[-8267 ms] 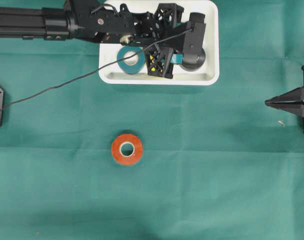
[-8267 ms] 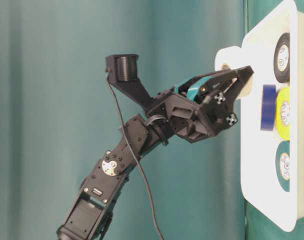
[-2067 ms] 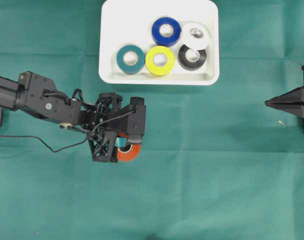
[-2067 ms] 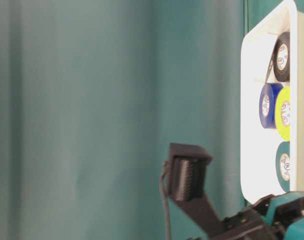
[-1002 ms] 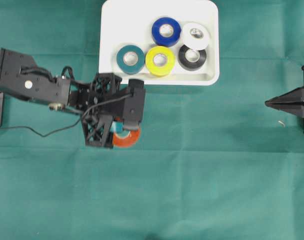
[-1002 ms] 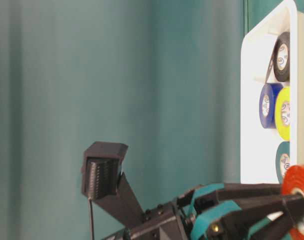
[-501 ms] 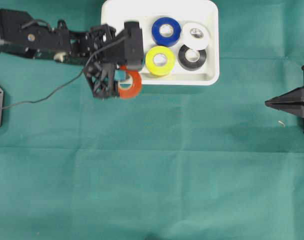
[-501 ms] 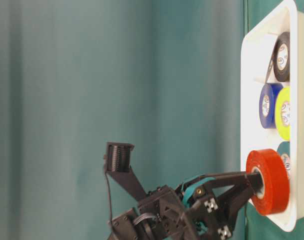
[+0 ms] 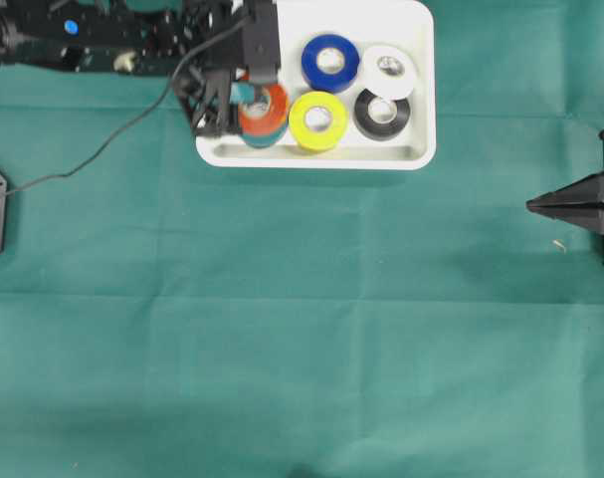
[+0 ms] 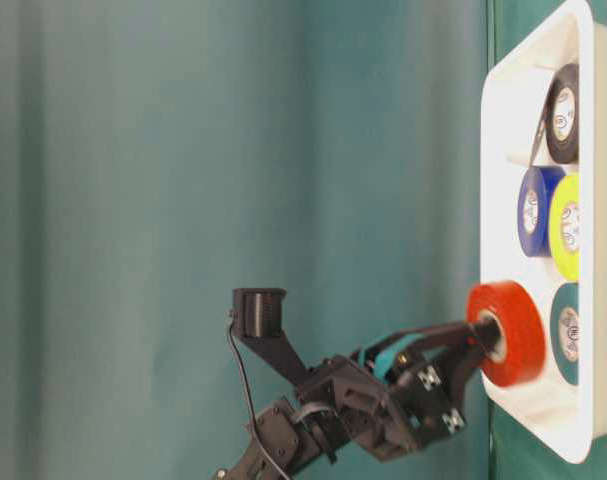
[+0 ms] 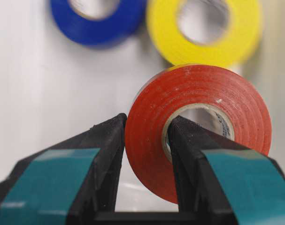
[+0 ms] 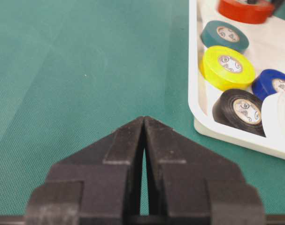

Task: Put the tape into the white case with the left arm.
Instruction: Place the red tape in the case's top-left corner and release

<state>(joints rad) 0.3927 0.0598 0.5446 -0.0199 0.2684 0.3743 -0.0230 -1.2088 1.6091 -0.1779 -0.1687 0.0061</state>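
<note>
Green cloth (image 9: 302,329) covers table. Left gripper (image 11: 144,140) clamps red tape (image 9: 263,111) thru its wall, one finger (image 11: 191,154) in the core, held above teal roll (image 12: 224,35) inside white case (image 9: 421,119). Right gripper (image 12: 143,140) pinched together w/ nothing in it, well apart from case.

The teal roll (image 9: 263,139) is mostly hidden under the red tape (image 9: 263,110) in the overhead view. In the left wrist view the blue roll (image 11: 99,21) and yellow roll (image 11: 205,33) are blurred and cut by the top edge. The white roll (image 10: 536,150) is perhaps behind the others.
</note>
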